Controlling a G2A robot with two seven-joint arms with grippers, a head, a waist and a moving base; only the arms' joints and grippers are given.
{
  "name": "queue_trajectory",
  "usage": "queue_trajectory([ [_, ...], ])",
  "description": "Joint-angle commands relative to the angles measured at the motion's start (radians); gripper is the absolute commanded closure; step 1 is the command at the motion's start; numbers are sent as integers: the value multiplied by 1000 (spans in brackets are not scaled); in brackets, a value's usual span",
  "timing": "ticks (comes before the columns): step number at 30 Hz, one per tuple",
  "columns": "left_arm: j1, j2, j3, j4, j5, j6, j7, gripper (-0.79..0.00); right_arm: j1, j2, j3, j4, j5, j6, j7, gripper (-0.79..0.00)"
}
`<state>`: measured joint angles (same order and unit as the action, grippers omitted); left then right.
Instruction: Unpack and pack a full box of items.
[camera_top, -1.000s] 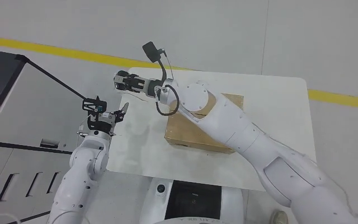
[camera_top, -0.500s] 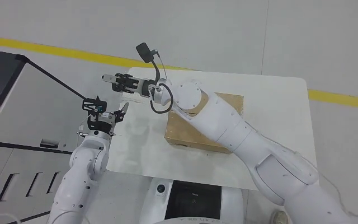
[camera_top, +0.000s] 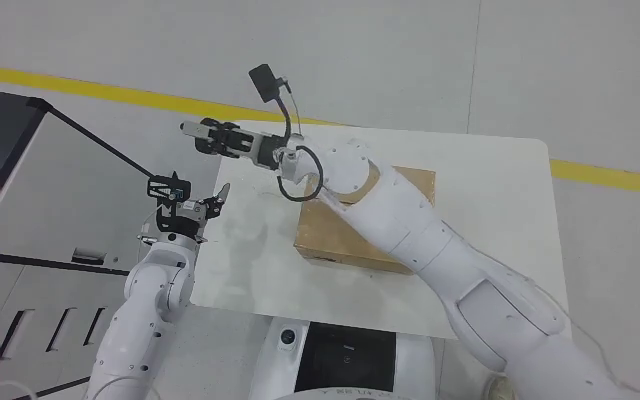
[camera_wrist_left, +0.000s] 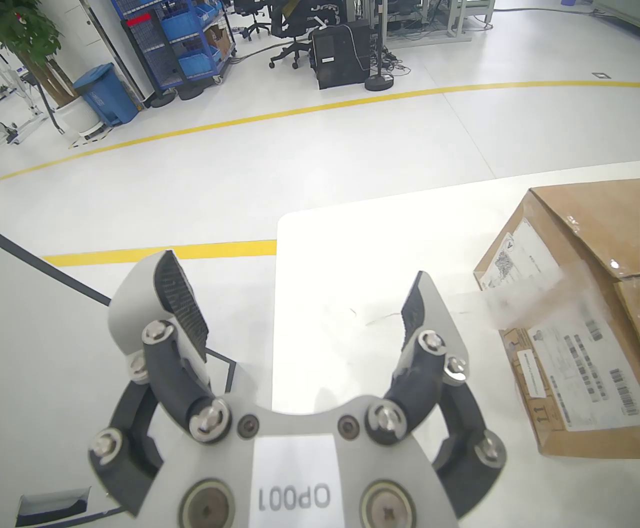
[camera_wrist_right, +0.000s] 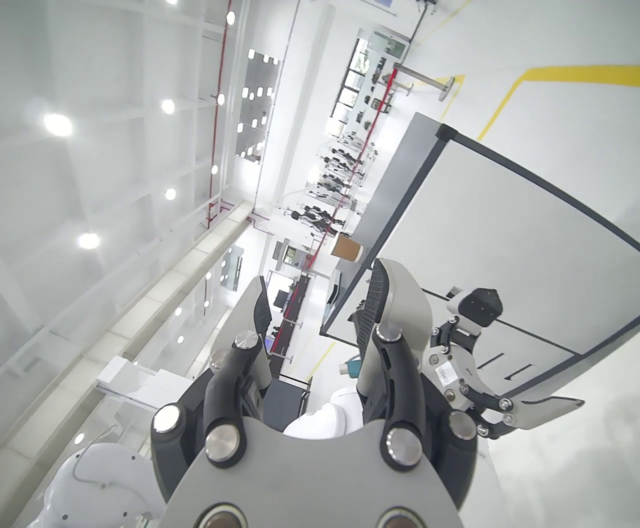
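Box (camera_top: 335, 238) sits on the table (camera_top: 490, 200), long axis running side to side across it, slightly skewed. It's plain cardboard, with labels on the end that faces the left arm. No items are out on the table. Flaps look down, and a clear strip (camera_wrist_left: 530, 300) hangs off that end's top edge. It's probably loose tape, but it's see-through so hard to be sure.

Left gripper (camera_wrist_left: 295, 310) is wide open and empty, hovering at the table's left edge and aimed along it toward the far side. The box lies ahead and to its right, near but not touching, with bare table between.

Right gripper (camera_top: 192, 130) is out past the table's far left corner, over the floor. It points away from the box toward a framed panel (camera_wrist_right: 500, 225). Its jaws are parted by a narrow gap with nothing in them. Its arm stretches across the box top and covers much of the lid in the top view.

Judgement: unpacking not begun, so getting the flaps open comes first. The left gripper is nearer and has the box off to its right, so its approach is short but sideways. The right one would need to swing back and turn round first.

In the way: the right arm itself lies over the lid. The two grippers are also fairly close at that left corner, so there's a clash risk if both move at once.

A paper cup (camera_wrist_right: 347, 247) stands on top of the panel, well clear of the work
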<state>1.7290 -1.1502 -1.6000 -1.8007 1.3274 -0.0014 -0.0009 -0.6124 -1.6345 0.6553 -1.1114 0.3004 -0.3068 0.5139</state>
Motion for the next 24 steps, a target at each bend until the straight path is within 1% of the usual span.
queue_trajectory([
  [1, -5, -1, -3, -8, -18, -13, -10, -785, -39, 23, 54, -54, -24, -18, 19, -357],
  [3, -10, -1, -10, -23, -39, -27, -30, -785, -95, 52, 121, -137, -56, -29, 33, -357],
  [5, -13, -1, -17, -39, -63, -53, -48, -785, -169, 84, 199, -241, -105, -11, 49, -354],
  [8, -21, 3, -37, -69, -125, -134, -99, -785, -316, 133, 339, -425, -166, 32, 84, -345],
  [11, -32, 4, -61, -107, -217, -183, -165, -785, -476, 173, 483, -590, -217, 82, 117, -336],
  [13, -40, 4, -70, -138, -302, -213, -220, -785, -579, 193, 575, -679, -224, 103, 122, -329],
  [14, -41, 4, -72, -144, -320, -219, -230, -785, -629, 201, 619, -718, -221, 109, 122, -320],
  [16, -41, 4, -72, -144, -320, -219, -230, -785, -725, 215, 701, -787, -213, 108, 120, -311],
  [18, -41, 4, -72, -144, -320, -219, -230, -785, -806, 224, 756, -847, -202, 107, 118, -302],
  [19, -41, 4, -72, -144, -320, -219, -230, -785, -837, 227, 767, -866, -199, 107, 129, -332],
  [20, -41, 4, -72, -144, -320, -219, -230, -785, -837, 227, 767, -866, -199, 107, 129, -372],
  [24, -41, 4, -72, -144, -320, -219, -230, -785, -837, 227, 767, -866, -199, 107, 129, -372],
])
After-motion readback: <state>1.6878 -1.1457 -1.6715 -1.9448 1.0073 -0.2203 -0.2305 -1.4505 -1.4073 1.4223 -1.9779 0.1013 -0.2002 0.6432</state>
